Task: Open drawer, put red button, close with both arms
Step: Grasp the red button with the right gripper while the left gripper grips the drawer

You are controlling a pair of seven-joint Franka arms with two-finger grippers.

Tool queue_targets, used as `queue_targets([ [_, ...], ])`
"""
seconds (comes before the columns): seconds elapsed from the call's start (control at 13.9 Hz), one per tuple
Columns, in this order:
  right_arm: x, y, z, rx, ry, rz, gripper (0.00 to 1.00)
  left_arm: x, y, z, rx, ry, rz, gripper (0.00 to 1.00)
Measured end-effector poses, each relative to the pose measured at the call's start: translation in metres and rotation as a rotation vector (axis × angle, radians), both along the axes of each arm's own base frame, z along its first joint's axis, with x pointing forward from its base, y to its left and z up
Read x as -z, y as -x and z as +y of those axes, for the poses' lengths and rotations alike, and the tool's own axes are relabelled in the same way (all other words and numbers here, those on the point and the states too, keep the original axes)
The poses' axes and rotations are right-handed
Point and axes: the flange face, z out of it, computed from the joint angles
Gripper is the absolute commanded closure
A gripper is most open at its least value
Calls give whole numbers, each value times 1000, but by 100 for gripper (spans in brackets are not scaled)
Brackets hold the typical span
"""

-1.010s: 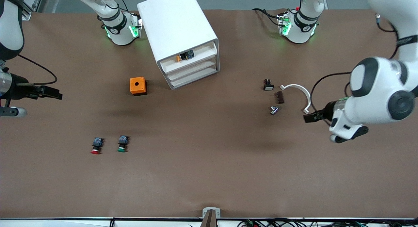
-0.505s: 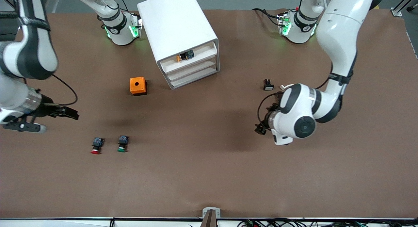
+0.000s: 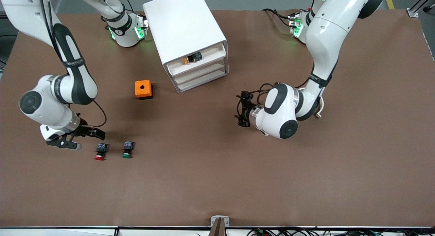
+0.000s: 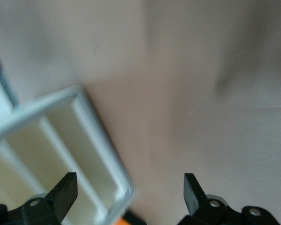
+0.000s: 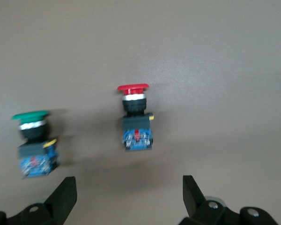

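**A:** Judging by how things lie, how far along is the job?

**B:** Barely begun. The drawer [image 3: 198, 70], second from the top of the white cabinet [image 3: 185, 29], looks flush with its neighbours, so I take it as not yet opened. The cabinet stands near the worktop [image 3: 217, 181] edge where the arm bases are, turned at an angle.

**A:** And the red button?

**B:** The red button [image 3: 99, 151] lies on the worktop toward the right arm's end, cap pointing at the front camera's edge, just beside the green-capped button [image 3: 127, 150]. Nothing is touching it.

**A:** Where are the arms?

**B:** The right end effector [image 3: 89, 133] is still coming down toward the red button, fingers spread wide and empty; its wrist view shows the button framed between the fingertips [image 5: 65, 192]. The left end effector [image 3: 242, 108] is over bare worktop near the cabinet's front corner, also wide and empty, with the drawer stack filling part of its wrist view.

**A:** Anything else about?

**B:** An orange box [image 3: 143, 89] beside the cabinet, and an orange-capped button [image 3: 192, 57] resting in the top slot.

**A:** So what's left?

**B:** Everything, I'd say: pull the drawer, lift the button in, then push it shut with both arms.
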Motion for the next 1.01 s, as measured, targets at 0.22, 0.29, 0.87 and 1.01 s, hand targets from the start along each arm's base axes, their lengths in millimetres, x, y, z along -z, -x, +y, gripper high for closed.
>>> queue_targets([
  [0.22,37,-8,-1,12,3,-15,0,14,12,-16,-183,-47,210,12],
  [0.29,44,-12,-1,19,3,-15,0,19,21,-27,-196,-73,253,21],
  [0.87,59,-24,1,48,0,-12,100,53,78,-73,-180,-29,588,43],
  [1.01,57,-26,1,69,-3,-5,100,59,88,-82,-178,-13,634,47],
])
